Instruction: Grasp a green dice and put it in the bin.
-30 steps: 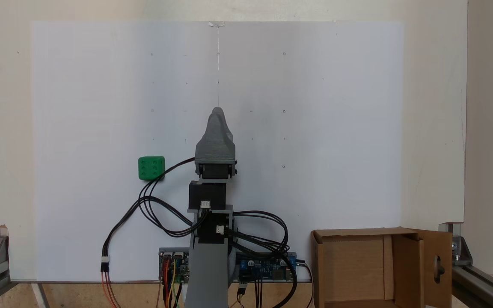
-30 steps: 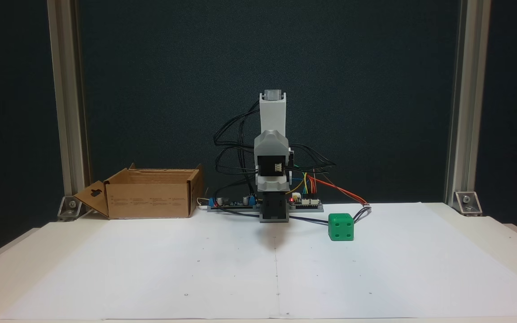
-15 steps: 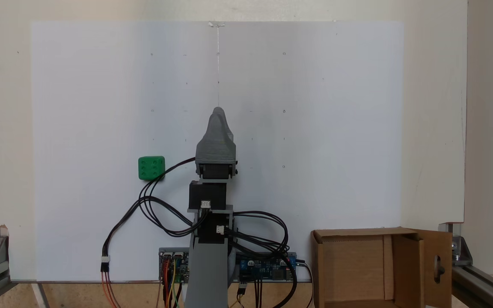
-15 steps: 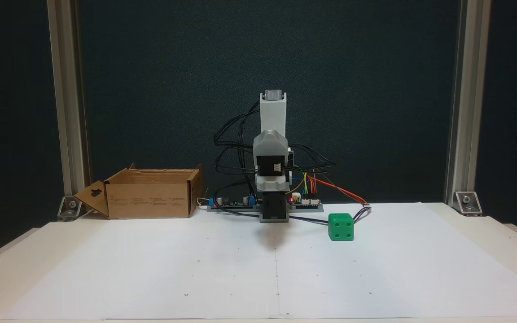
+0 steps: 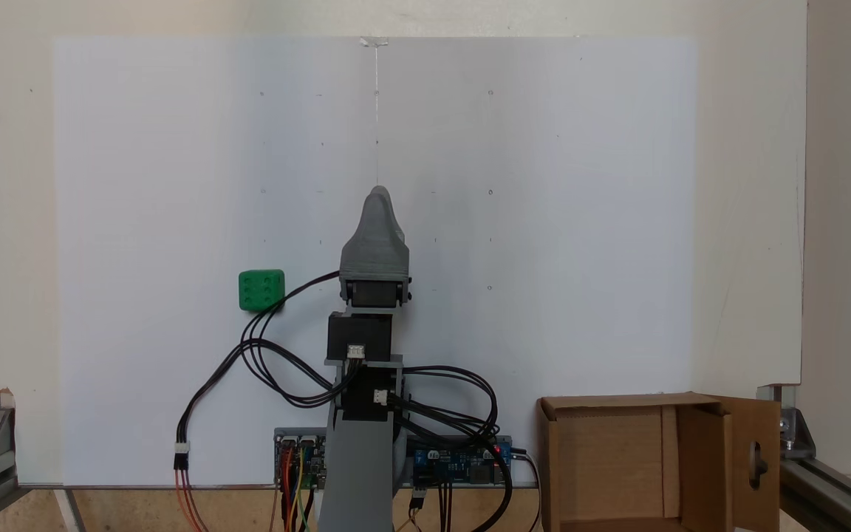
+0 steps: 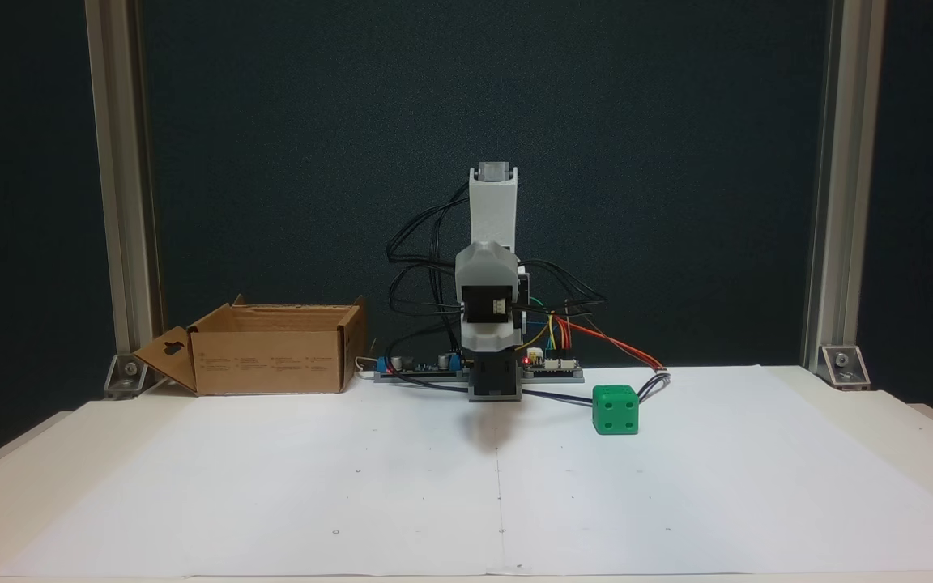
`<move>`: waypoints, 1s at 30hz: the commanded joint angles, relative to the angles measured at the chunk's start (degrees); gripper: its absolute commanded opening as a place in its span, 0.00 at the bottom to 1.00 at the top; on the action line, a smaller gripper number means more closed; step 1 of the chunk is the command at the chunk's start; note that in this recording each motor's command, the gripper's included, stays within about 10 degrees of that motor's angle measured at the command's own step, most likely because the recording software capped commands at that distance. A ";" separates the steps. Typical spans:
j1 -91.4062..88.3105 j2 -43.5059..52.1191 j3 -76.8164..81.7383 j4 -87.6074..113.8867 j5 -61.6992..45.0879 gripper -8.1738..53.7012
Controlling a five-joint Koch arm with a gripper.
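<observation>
Your arm [image 5: 363, 414] sits folded up over its base at the near edge of the white paper sheet [image 5: 544, 185], wrist pointed out along the sheet's centre line. From above, the gripper [image 5: 377, 193] reads as one grey tapered shell coming to a single point. In the front-on fixed view the gripper [image 6: 492, 387] is a pale grey shell well above the paper with a soft shadow under it. The jaws lie stacked for both cameras, so you cannot tell whether they are spread or pressed together; nothing is visibly held.

The green dice [image 5: 261, 290] rests on the paper, to the left of the gripper in the view from above and apart from it. A black cable [image 5: 292, 292] runs just beside its lower right corner; whether it touches is hard to say at this size. In the front-on fixed view the green dice [image 6: 616, 410] is on the right of the arm, flat on the sheet, pips showing on the face toward the camera.

The bin [image 5: 621, 473] stands over the paper's corner at the lower right of the view from above, open, with the flap carrying the oval cut-out folded outward on its right. In the front-on fixed view the bin [image 6: 268, 360] is on the left, beside the circuit boards [image 6: 551, 366], well apart from the dice, with the arm between them.

Aluminium frame posts [image 6: 118, 202] stand at both back corners.
</observation>
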 commanded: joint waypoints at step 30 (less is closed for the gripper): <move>-24.43 5.89 -52.12 115.56 5.54 0.84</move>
